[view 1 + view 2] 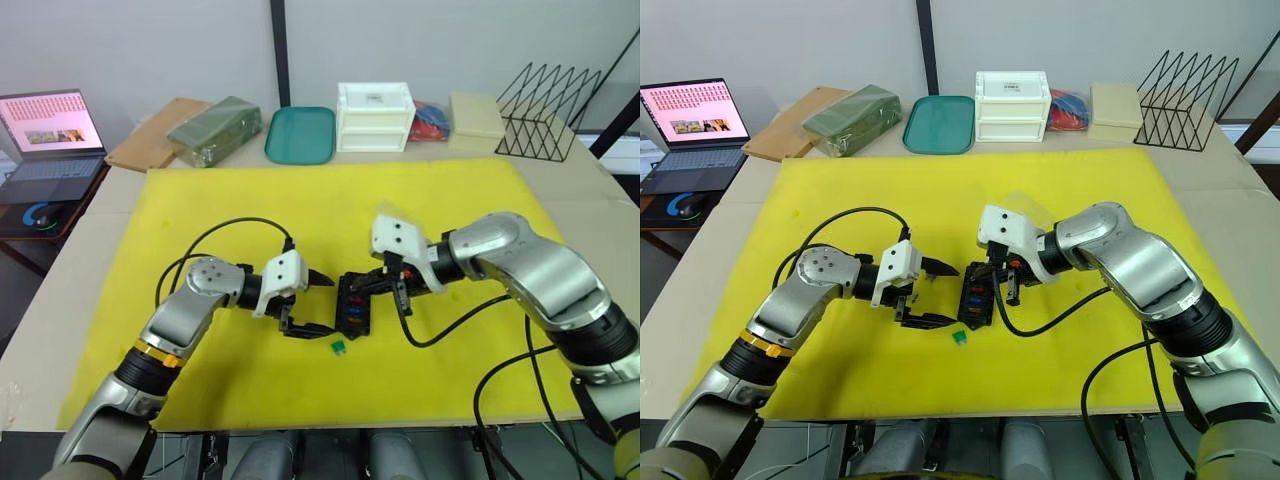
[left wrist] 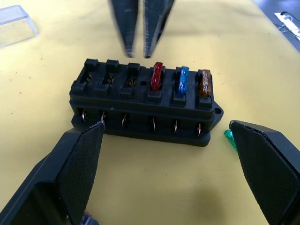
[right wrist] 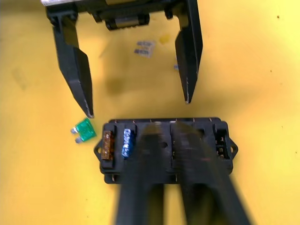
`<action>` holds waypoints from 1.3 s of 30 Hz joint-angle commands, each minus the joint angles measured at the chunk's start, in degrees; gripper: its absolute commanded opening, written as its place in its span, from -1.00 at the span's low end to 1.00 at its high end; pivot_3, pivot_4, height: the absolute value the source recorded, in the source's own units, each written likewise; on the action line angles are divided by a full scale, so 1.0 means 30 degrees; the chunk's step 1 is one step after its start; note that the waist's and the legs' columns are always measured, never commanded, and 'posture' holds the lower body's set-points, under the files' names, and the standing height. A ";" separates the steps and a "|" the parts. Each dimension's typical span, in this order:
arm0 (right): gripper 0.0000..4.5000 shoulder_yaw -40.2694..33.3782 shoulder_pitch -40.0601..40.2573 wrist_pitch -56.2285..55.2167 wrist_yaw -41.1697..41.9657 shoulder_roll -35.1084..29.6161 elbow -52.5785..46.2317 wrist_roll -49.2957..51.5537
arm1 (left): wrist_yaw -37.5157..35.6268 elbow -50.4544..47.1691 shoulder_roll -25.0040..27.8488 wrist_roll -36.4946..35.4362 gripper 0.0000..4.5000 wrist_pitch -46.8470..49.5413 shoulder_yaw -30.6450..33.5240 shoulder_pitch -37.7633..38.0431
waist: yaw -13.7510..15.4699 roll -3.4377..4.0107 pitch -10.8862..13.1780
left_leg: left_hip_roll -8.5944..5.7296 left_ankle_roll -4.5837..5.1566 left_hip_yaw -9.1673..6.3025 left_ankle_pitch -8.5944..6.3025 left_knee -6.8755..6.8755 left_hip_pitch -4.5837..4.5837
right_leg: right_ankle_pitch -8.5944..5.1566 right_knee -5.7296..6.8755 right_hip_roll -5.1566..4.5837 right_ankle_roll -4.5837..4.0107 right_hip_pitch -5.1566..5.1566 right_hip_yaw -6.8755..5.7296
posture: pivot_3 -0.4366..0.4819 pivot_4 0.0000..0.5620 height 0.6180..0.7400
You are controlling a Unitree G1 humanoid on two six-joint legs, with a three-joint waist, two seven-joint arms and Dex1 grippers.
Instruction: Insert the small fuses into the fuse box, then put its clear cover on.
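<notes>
fuse box [image 2: 145,105] just beyond spread left gripper [image 2: 164,164] fingertips.

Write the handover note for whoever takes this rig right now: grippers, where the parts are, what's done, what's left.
Left gripper: open, empty, low beside the fuse box.
Right gripper: fingers nearly together above the box's far side; nothing visible in them.
Done: red, blue and amber fuses seated at one end.
Left: three slots in that row empty. Green fuse lies loose on the yellow mat by the box. Clear cover is off, on the mat.
</notes>
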 commanded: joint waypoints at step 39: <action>-1.00 -0.4906 0.2288 -0.2208 -0.1097 -0.0268 -0.1084 0.1241 | -0.2113 -0.2296 0.4254 -0.6018 1.00 0.6263 0.4733 -0.0398 | -0.0031 0.0000 0.0003 | 0.0001 -0.0001 -0.0009 0.0000 -0.0007 -0.0003 | 0.0000 0.0007 0.0005 0.0000 -0.0013 0.0000 | -0.05 -0.47 1.00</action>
